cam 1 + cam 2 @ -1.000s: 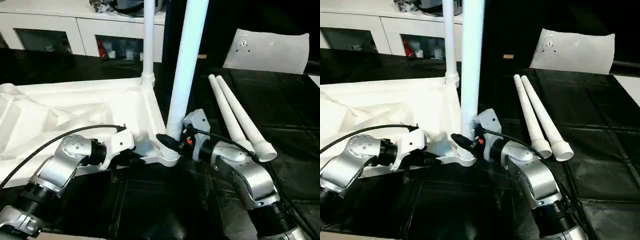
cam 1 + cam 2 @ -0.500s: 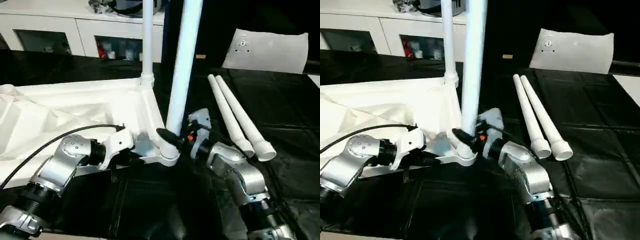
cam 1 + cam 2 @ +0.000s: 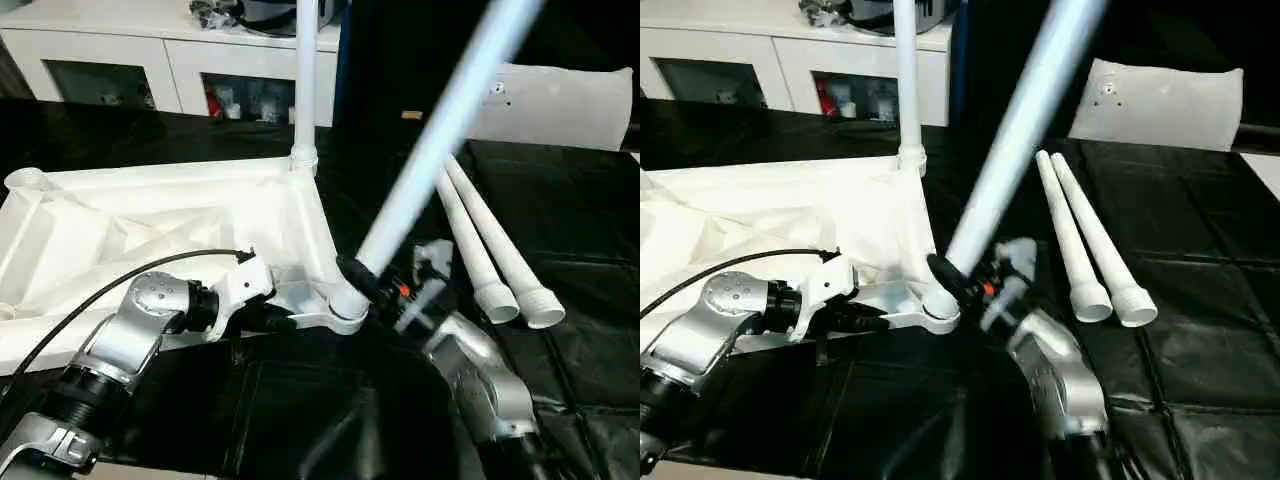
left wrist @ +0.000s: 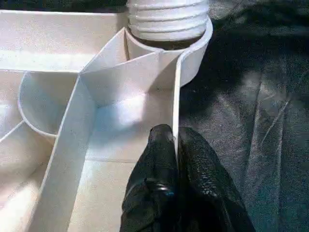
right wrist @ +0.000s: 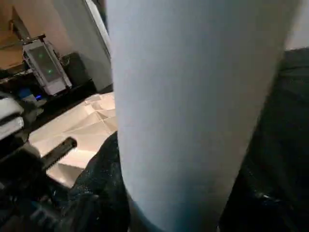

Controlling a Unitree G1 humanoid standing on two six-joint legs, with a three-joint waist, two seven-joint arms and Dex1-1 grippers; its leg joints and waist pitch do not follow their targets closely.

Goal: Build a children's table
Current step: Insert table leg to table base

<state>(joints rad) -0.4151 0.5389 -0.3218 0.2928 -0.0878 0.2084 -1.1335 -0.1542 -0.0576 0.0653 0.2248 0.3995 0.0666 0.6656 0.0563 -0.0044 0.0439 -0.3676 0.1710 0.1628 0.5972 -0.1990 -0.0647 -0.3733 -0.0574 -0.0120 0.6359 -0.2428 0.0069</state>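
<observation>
Left claw (image 4: 176, 145) pinches the upturned white table top's (image 3: 150, 215) rim; right claw (image 3: 362, 281) grips a leaning leg (image 3: 440, 130) at its corner socket.

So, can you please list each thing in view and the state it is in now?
Table top: upside down, ribbed underside up.
Far leg: upright in its corner socket.
Near leg: tilted, threaded end at the near socket.
Two spare legs: lying side by side on the black surface.
Left gripper: shut on the table top's rim.
Right gripper: shut on the near leg.
</observation>
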